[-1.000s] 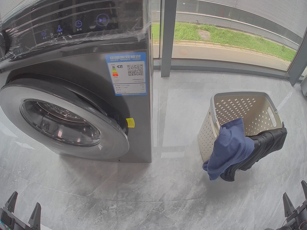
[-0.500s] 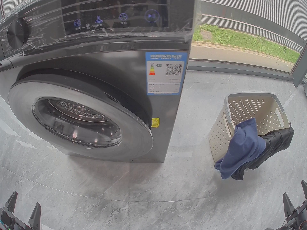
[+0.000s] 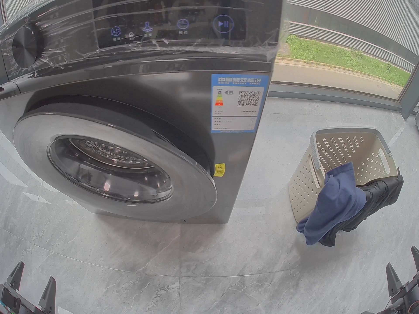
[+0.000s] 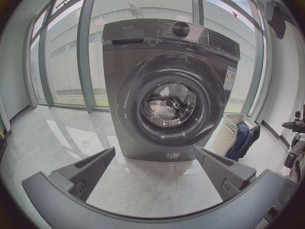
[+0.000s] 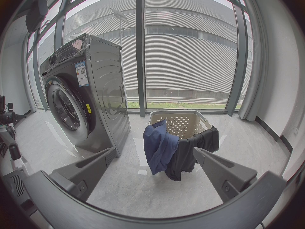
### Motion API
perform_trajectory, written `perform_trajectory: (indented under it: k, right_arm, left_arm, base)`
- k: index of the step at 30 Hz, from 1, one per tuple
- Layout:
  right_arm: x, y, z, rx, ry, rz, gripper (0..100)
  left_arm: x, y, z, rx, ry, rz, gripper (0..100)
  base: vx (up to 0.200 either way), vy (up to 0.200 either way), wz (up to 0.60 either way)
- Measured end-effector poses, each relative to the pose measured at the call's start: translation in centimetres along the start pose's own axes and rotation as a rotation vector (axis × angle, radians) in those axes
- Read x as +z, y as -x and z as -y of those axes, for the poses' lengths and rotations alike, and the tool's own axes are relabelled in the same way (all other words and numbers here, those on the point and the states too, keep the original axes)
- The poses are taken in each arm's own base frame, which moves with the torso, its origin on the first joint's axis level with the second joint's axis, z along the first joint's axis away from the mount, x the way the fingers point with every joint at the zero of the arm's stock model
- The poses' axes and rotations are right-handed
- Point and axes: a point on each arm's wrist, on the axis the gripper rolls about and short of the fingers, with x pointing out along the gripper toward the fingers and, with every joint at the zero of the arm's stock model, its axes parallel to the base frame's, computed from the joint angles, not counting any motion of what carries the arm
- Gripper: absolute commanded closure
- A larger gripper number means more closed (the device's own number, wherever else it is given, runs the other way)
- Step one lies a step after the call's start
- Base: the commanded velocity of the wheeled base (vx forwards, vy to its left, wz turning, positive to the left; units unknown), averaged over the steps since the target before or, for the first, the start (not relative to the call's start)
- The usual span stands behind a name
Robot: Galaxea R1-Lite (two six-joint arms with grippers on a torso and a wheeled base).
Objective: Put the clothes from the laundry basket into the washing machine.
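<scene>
- Head view: left hand spread open and empty, high above the floor; right hand likewise open, gripping nothing.
- Straight ahead of the left hand, well apart: washing machine, with its round door looking shut over the drum.
- Ahead of the right hand, nearer than the machine: laundry basket on the floor, near the machine's side but not touching it.
- Draped over the rim nearest the right hand: blue garment and black garment, overlapping and hanging down the outside, almost to the floor.
- Likely trouble: pulling one garment may drag the other off the rim, given the overlap.
- Could also tip or slide the light basket toward the hand if cloth snags on the rim.
- Shut door: nowhere to put a lifted garment unless opened first.
- Long loose cloth: may trail on the floor or catch on the door edge.
</scene>
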Motion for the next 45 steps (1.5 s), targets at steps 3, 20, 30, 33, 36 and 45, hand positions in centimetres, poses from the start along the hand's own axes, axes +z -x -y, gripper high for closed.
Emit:
perform_trajectory:
  k: [3, 20, 30, 33, 36, 45]
  right_arm:
    - [0.0, 0.0, 0.0, 0.0, 0.0, 0.0, 0]
    - [0.0, 0.0, 0.0, 0.0, 0.0, 0.0, 0]
    - [0.0, 0.0, 0.0, 0.0, 0.0, 0.0, 0]
    - [0.0, 0.0, 0.0, 0.0, 0.0, 0.0, 0]
    - [0.0, 0.0, 0.0, 0.0, 0.0, 0.0, 0]
    - [0.0, 0.0, 0.0, 0.0, 0.0, 0.0, 0]
  left_arm:
    - [0.0, 0.0, 0.0, 0.0, 0.0, 0.0, 0]
    - [0.0, 0.0, 0.0, 0.0, 0.0, 0.0, 0]
    - [0.0, 0.0, 0.0, -0.001, 0.0, 0.0, 0]
    - [0.0, 0.0, 0.0, 0.0, 0.0, 0.0, 0]
    - [0.0, 0.0, 0.0, 0.0, 0.0, 0.0, 0]
    - [0.0, 0.0, 0.0, 0.0, 0.0, 0.0, 0]
  base:
    - [0.0, 0.2, 0.0]
    - [0.0, 0.059, -0.11]
    - [0.0, 0.08, 0.0]
    - [0.0, 0.2, 0.0]
    - [0.0, 0.0, 0.0]
    - [0.0, 0.0, 0.0]
